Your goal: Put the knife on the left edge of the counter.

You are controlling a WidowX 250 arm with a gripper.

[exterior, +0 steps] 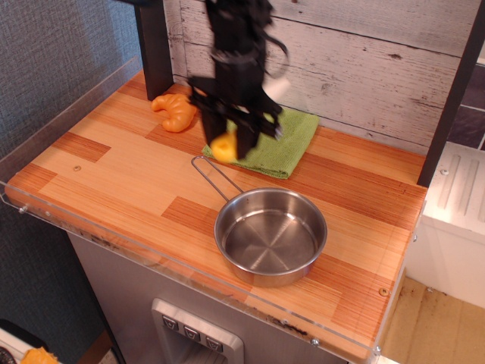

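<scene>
No brand, label or writing can be read anywhere in the scene. The black robot arm hangs straight down from the top of the view, motion-blurred, its black two-fingered gripper (229,144) closed around the rounded yellow plastic handle of the small toy knife (224,147). The knife is held in the air above the left edge of the green cloth (292,148); its white blade appears as a pale blur at about 2 o'clock from the gripper, near the plank wall.

The wooden butcher-block counter (121,174) is laid in orange-brown and pale tan strips with a clear acrylic rim along its edges. The folded cloth has a soft, woven look. An orange croissant-shaped toy (176,111), glossy and ridged, lies at about 10 o'clock from the gripper. A round shiny steel pan (270,235) sits at about 5 o'clock, its wire handle reaching up-left toward the cloth.
</scene>
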